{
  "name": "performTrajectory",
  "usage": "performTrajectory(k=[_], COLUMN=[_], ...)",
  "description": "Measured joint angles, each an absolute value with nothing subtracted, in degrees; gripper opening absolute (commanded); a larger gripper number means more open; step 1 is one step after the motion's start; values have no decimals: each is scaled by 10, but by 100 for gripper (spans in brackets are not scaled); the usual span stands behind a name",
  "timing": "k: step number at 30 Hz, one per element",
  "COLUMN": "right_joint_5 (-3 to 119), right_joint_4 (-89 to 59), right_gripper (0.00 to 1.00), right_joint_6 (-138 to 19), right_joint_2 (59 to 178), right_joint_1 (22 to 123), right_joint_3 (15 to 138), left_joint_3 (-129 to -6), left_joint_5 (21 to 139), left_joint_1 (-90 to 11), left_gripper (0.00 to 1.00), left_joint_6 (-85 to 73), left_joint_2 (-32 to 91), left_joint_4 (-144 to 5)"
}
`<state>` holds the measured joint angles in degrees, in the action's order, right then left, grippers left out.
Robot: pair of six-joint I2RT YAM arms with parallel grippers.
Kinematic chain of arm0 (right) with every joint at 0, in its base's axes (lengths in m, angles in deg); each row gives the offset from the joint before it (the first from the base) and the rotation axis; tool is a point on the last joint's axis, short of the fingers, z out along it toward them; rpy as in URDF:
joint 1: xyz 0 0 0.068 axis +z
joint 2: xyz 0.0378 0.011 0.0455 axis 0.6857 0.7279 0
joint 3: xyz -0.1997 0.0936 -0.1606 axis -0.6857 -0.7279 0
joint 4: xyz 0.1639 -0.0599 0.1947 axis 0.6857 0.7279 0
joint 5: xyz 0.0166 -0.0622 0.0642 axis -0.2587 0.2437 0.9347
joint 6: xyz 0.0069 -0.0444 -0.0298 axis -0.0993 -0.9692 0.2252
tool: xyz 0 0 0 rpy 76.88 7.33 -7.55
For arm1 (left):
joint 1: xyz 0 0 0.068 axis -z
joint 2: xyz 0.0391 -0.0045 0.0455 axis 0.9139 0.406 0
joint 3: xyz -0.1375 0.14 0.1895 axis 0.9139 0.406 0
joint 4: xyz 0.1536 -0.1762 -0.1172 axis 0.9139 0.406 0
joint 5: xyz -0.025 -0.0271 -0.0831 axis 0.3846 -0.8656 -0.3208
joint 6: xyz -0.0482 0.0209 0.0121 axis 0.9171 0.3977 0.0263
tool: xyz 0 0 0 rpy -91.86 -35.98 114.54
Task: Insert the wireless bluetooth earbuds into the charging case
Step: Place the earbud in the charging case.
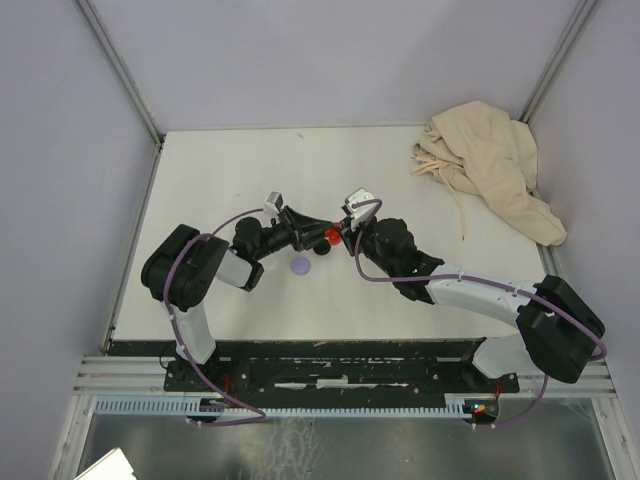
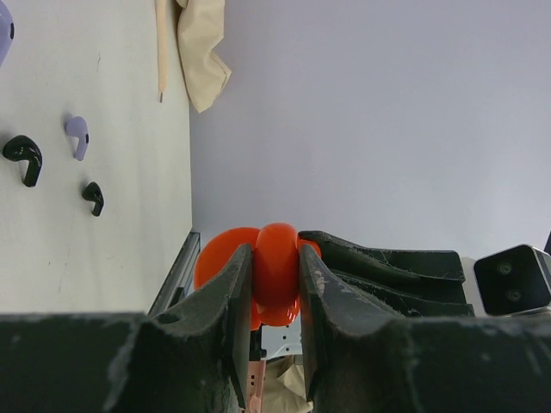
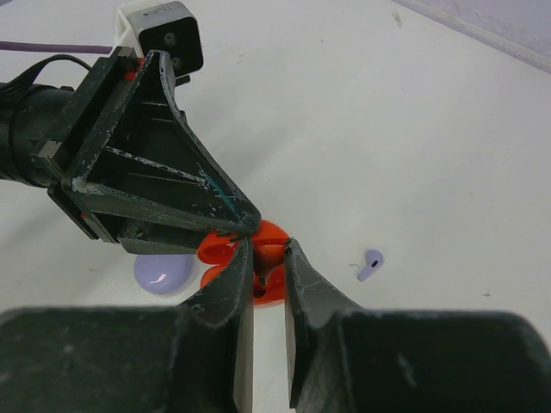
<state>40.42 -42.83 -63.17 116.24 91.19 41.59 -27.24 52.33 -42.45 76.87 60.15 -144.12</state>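
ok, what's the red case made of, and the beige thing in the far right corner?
The red case looks like hard moulded plastic, smooth and glossy: soft highlights on its rounded shell. The beige cloth is matte fabric, crumpled in soft folds with a loose cord trailing; probably cotton, can't confirm.

Left fingers (image 3: 164, 163) and right fingers (image 3: 225, 301) meet on the red case (image 2: 275, 258), blocking the middle; a disc (image 1: 301, 265) lies just beside. A cloth (image 1: 490, 165) fills the far-right corner; the far-left tabletop (image 1: 220, 180) lies open.
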Motion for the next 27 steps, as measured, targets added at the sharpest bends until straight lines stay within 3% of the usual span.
performTrajectory(k=[13, 17, 22, 27], right_joint_5=[412, 409, 401, 389], right_joint_4=[-420, -417, -413, -415], right_gripper=[4, 22, 51, 61], right_joint_6=[-626, -620, -604, -589], right_joint_2=[1161, 1161, 1161, 1154], right_joint_1=[912, 912, 912, 912], right_joint_3=[416, 416, 416, 416], left_joint_3=[-278, -278, -278, -278], left_joint_5=[524, 523, 523, 524], left_joint_1=[-424, -424, -424, -424], left_gripper=[3, 3, 3, 3], left_joint_6=[769, 770, 770, 770], left_joint_2=[604, 604, 604, 604], left_joint_4=[-1446, -1450, -1451, -1453])
